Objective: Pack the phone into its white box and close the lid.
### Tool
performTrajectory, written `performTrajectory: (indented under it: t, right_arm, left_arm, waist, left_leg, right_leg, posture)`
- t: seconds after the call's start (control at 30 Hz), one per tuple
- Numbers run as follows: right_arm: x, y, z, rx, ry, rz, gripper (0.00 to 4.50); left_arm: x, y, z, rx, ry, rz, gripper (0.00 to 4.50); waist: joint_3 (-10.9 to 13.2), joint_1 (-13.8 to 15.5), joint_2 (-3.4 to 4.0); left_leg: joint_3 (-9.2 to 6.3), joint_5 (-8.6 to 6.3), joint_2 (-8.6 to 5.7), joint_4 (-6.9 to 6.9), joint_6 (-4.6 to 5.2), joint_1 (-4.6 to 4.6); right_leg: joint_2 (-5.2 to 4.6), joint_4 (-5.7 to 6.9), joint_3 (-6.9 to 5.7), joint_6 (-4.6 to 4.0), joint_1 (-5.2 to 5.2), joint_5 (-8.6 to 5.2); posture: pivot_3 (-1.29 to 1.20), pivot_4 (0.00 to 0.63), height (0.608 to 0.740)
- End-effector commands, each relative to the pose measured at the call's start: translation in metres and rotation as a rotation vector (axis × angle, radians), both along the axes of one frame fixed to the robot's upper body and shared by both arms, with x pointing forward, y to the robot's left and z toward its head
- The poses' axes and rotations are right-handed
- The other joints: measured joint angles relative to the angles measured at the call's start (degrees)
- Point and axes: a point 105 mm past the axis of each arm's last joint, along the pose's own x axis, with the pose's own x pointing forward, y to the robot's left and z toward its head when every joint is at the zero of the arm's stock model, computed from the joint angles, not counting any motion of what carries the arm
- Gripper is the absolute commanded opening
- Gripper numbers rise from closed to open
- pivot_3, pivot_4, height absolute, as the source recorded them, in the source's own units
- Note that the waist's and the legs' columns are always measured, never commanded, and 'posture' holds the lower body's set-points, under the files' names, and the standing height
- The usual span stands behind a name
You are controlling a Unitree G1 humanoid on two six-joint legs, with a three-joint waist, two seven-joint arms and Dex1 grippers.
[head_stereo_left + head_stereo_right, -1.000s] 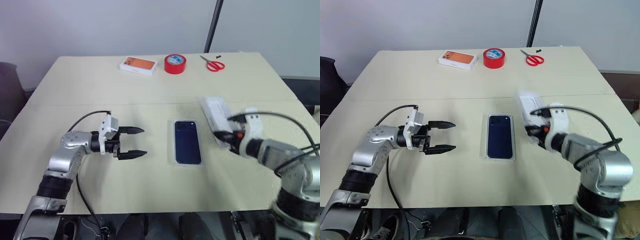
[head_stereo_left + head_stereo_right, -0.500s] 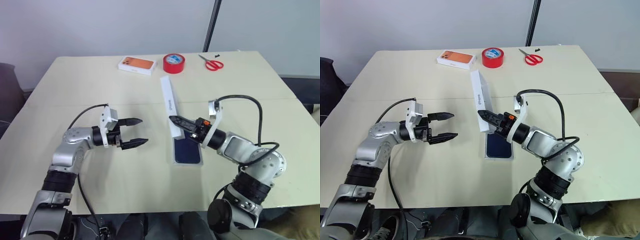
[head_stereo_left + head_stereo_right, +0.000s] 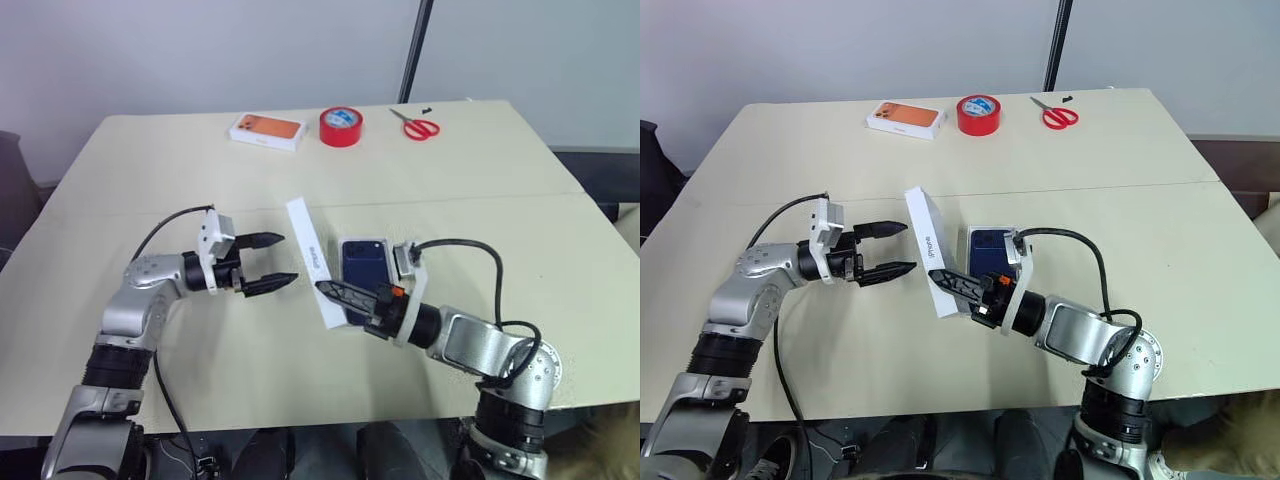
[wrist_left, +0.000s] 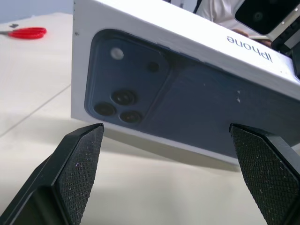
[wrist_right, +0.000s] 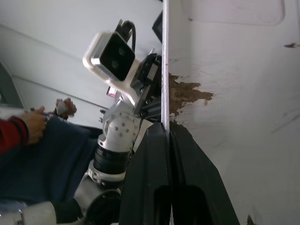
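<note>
Pinching one wall of the lid [image 3: 931,250], your right hand [image 3: 958,283] holds it on edge above the desk [image 3: 1120,200], between both hands. Your left hand [image 3: 895,249] is spread, just beside it. You have the phone [image 3: 989,249] lying in the white box [image 3: 340,262].

We see the worktop [image 3: 150,160] evenly and softly lit, bright, with only faint shadows under the arms. The head views are sharp. In the left wrist view the near fingers [image 4: 79,154] loom large; red scissors [image 4: 26,33] behind look soft.
</note>
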Motion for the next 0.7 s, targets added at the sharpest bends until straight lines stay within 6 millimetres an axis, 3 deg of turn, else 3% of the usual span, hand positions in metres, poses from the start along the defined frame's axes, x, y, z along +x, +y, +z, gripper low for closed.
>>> performTrajectory:
  t: [0.03,0.27,0.43,0.53,0.63,0.7]
  right_arm:
    - [0.006,0.005,0.003,0.054,0.062,-0.015,0.00]
    - [0.024,-0.003,-0.011,0.029,0.126,-0.103,0.00]
    - [0.039,-0.021,-0.032,-0.073,0.141,-0.198,0.00]
    - [0.048,-0.032,-0.023,-0.044,0.113,-0.239,0.00]
    - [0.046,-0.036,-0.013,-0.023,0.073,-0.222,0.93]
    - [0.046,-0.039,-0.012,-0.049,0.050,-0.232,1.88]
  left_arm:
    - [-0.009,0.001,0.009,-0.035,-0.008,-0.035,3.69]
    - [-0.020,-0.008,-0.003,-0.030,0.017,-0.043,0.27]
    - [-0.013,-0.030,-0.023,-0.069,0.064,0.006,0.12]
    - [-0.009,-0.049,-0.024,-0.121,0.066,0.026,0.12]
    - [-0.008,-0.064,-0.025,-0.139,0.054,0.029,0.00]
    - [-0.007,-0.072,-0.028,-0.138,0.056,0.017,0.00]
  waist:
    - [0.0,0.0,0.00]
    - [0.0,0.3,0.00]
    - [0.0,0.5,0.01]
    - [0.0,0.6,-0.01]
    - [0.0,1.0,-0.01]
    - [0.0,1.4,-0.02]
  left_leg:
    - [0.01,0.00,0.00,0.00,0.00,0.00]
    - [0.00,-0.04,-0.02,0.01,0.07,0.00]
    - [-0.01,-0.09,-0.03,0.03,0.15,0.04]
    - [-0.01,-0.09,-0.02,0.05,0.15,0.06]
    - [0.00,-0.09,-0.02,0.07,0.17,0.06]
    - [0.02,-0.09,-0.04,0.07,0.17,0.05]
  right_leg:
    - [0.00,0.00,0.00,0.00,0.00,0.00]
    - [0.00,-0.06,0.00,0.00,0.06,0.00]
    - [0.00,-0.12,-0.01,0.00,0.16,0.00]
    - [0.03,-0.15,-0.01,0.00,0.21,0.00]
    - [0.03,-0.16,-0.01,0.00,0.22,0.00]
    - [0.02,-0.18,-0.01,0.00,0.22,0.00]
  posture:
    - [0.00,0.150,0.740]
    - [0.00,0.150,0.740]
    - [0.00,0.150,0.740]
    - [0.00,0.150,0.740]
    - [0.00,0.150,0.740]
    - [0.00,0.150,0.740]
